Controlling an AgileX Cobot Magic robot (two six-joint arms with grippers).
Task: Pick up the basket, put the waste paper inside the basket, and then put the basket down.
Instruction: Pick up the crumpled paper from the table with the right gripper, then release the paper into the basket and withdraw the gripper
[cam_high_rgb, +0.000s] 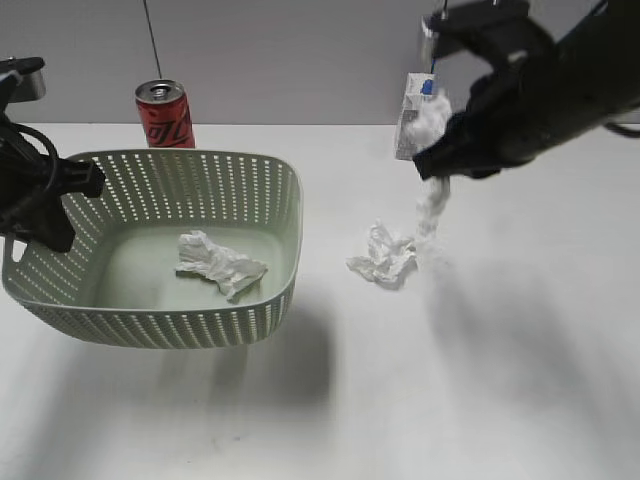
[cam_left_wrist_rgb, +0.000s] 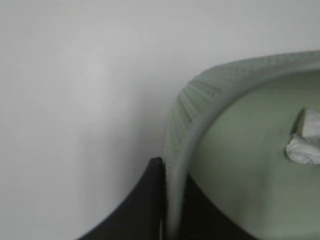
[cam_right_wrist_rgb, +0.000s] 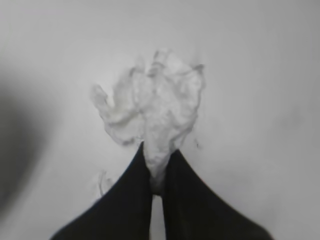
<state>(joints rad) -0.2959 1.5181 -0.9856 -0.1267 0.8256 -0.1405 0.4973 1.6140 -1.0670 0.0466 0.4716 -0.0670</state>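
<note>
The pale sage-green slotted basket (cam_high_rgb: 190, 190) hangs tilted above the white table at the left. My left gripper (cam_high_rgb: 45, 200) is shut on its left rim; in the left wrist view my jaws (cam_left_wrist_rgb: 172, 200) pinch the basket wall (cam_left_wrist_rgb: 210, 100). One crumpled white paper wad (cam_high_rgb: 220, 262) lies inside the basket, and its edge shows in the left wrist view (cam_left_wrist_rgb: 305, 145). My right gripper (cam_high_rgb: 437, 165) is shut on a second paper wad (cam_high_rgb: 432, 210) and holds it in the air, seen hanging from the jaws (cam_right_wrist_rgb: 159, 165) in the right wrist view (cam_right_wrist_rgb: 160, 110). A third wad (cam_high_rgb: 382, 258) lies on the table below.
A red soda can (cam_high_rgb: 165, 114) stands behind the basket at the back. A small white-and-grey carton with a blue cap (cam_high_rgb: 411, 118) stands at the back, partly behind my right gripper. The basket casts a shadow on the table (cam_high_rgb: 300, 420).
</note>
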